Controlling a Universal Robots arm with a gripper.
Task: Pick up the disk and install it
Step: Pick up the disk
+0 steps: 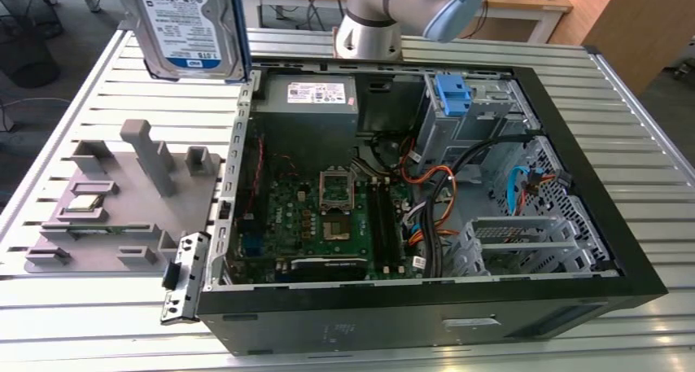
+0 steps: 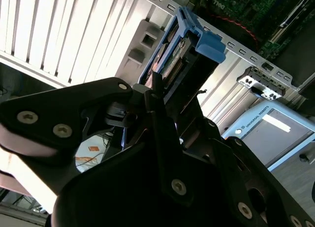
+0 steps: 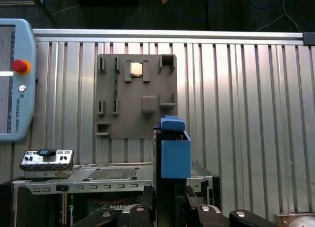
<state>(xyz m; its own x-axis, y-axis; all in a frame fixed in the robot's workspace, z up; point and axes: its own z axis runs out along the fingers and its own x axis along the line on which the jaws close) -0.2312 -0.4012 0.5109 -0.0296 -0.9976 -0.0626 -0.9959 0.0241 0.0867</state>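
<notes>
Blue-framed silver disk (image 1: pixel 187 26) hangs upright above the table (image 1: pixel 98 103), just beside the open computer case (image 1: pixel 413 315), the gripper (image 3: pixel 170 200) pinching its edge between both fingers (image 2: pixel 158 109); so narrow a hold could let it twist, slip loose, or snag the orange cables (image 1: pixel 434 181)

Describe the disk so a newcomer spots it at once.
Find the open computer case on the slatted table. Above its far corner at the exterior view's left, the disk hangs in the gripper. Unlike the blue bracket inside, it carries a white-and-blue label.
</notes>
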